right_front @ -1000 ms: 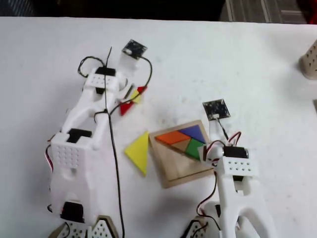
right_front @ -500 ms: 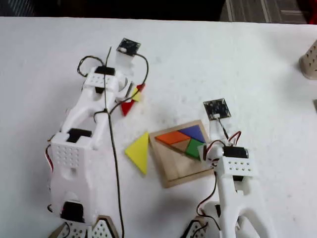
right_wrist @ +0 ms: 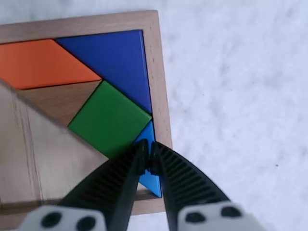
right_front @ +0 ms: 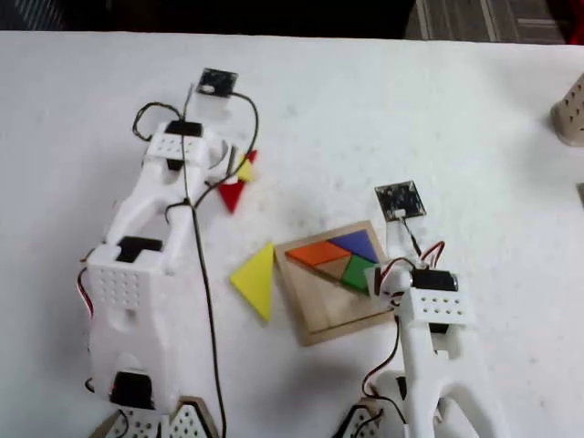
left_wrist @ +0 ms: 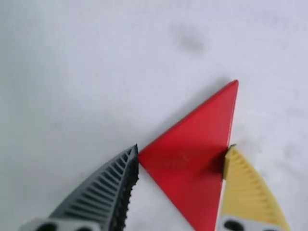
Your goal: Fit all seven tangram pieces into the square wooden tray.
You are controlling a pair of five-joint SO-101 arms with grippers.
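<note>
The white table (right_front: pixel 411 109) lies open far and right of the arms, out to its far edge and to a perforated tan object (right_front: pixel 570 111) cut off at the right border; the square wooden tray (right_front: pixel 321 308) sits tilted between the arms, its near-left half bare wood, its far-right half holding an orange parallelogram (right_front: pixel 318 253), a dark blue triangle (right_front: pixel 359 244), a brown triangle (right_front: pixel 338 266) and a green square (right_front: pixel 359 272); a large yellow triangle (right_front: pixel 256 278) lies flat just beside the tray's left edge; the red triangle (right_front: pixel 232 194) lies on the table well to the far left of the tray. The tray's right corner is hidden under the right arm in the high view, and the small light-blue triangle (right_wrist: pixel 150 179) in that corner is mostly covered by fingers. The left gripper (left_wrist: pixel 182 150) is spread wide and straddles the red triangle, the grey finger (left_wrist: pixel 113 185) tip at one corner, the yellow finger (left_wrist: pixel 245 190) tip over the opposite edge; whether they squeeze it I cannot tell. The right gripper (right_wrist: pixel 148 149) is drawn together to a sliver of gap, its tips down on the small light-blue triangle beside the green square, against the tray's right rim.
</note>
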